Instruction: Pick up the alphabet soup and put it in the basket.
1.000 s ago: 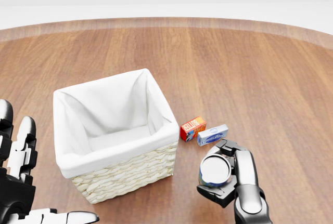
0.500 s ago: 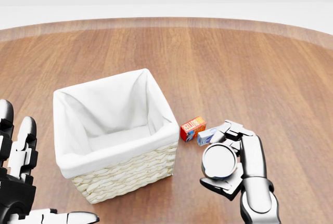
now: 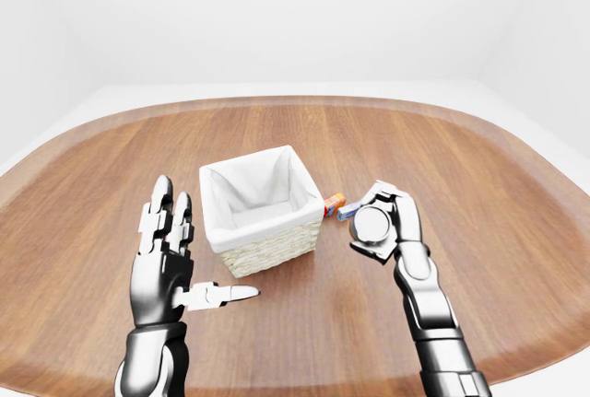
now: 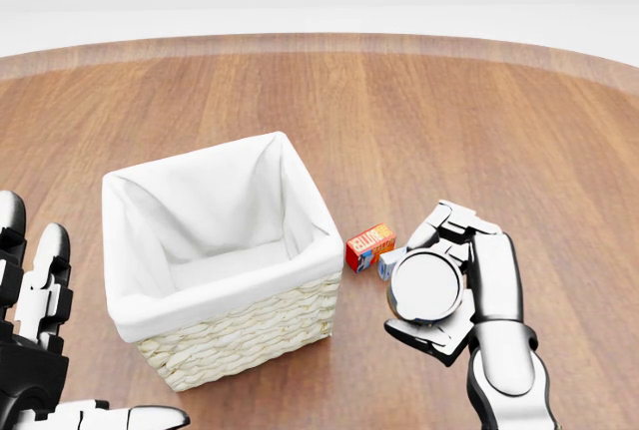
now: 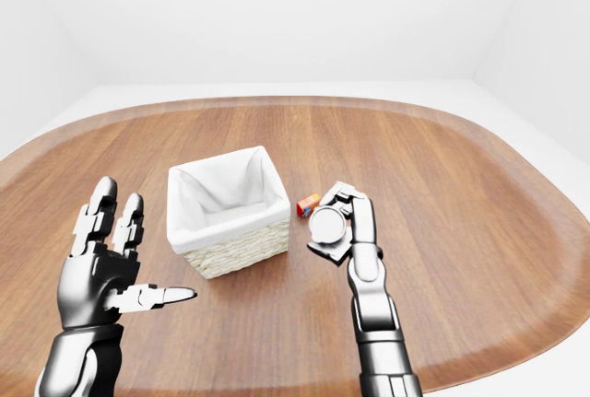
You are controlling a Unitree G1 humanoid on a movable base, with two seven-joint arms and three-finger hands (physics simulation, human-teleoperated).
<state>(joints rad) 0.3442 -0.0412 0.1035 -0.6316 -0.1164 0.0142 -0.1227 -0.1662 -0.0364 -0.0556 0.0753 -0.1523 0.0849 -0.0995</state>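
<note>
The alphabet soup can shows its round silver lid and is held above the wooden table, right of the basket. My right hand is shut on it, fingers wrapped round its sides. The wicker basket with a white cloth lining stands at the centre left of the head view, its inside holding nothing. My left hand stays open with fingers spread, low at the left, apart from the basket.
A small red-orange box lies on the table just right of the basket. A white and blue box beside it is mostly hidden behind the can. The oval wooden table extends widely on all sides.
My right hand has risen with the can and shifted a little to the right, now covering most of the white and blue box. The left hand and the basket have not moved.
</note>
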